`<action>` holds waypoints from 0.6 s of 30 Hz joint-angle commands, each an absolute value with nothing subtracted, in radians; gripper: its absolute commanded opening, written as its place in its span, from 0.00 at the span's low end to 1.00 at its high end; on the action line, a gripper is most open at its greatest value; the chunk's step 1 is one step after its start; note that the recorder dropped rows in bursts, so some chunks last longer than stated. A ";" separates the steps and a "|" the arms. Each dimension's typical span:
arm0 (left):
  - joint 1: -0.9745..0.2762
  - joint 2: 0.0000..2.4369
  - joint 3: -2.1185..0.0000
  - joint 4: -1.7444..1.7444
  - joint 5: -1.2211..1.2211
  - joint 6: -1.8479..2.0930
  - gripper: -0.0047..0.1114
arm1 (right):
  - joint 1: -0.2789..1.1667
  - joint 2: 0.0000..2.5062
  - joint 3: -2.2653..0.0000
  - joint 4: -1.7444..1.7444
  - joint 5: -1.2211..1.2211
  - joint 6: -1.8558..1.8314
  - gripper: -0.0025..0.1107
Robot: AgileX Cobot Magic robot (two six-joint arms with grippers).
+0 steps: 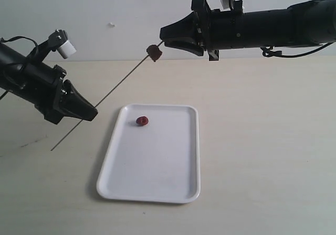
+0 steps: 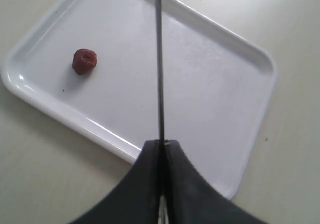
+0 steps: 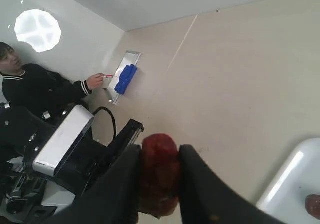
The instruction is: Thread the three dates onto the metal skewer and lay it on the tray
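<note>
My left gripper is shut on the thin metal skewer, which slants up and to the right above the table. At the skewer's upper tip, my right gripper is shut on one dark red date. I cannot tell how far the skewer has entered it. A second date lies in the far left part of the white tray. The third date is threaded on the skewer just below my right gripper's fingertips.
The tray sits on a pale beige tabletop with a white wall behind. In the right wrist view a person in black stands beyond the left arm, near a blue object.
</note>
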State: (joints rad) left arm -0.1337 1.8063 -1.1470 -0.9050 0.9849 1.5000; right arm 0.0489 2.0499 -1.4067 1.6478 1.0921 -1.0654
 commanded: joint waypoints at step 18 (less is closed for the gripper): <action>-0.140 1.804 -1.154 -1.152 1.008 1.658 0.04 | 0.094 2.037 -1.404 1.621 1.101 -1.097 0.24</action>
State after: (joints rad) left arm -0.1337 1.8063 -1.1470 -1.1129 0.9869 1.6309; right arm 0.0746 2.0499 -1.4067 1.6373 1.0961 -1.0780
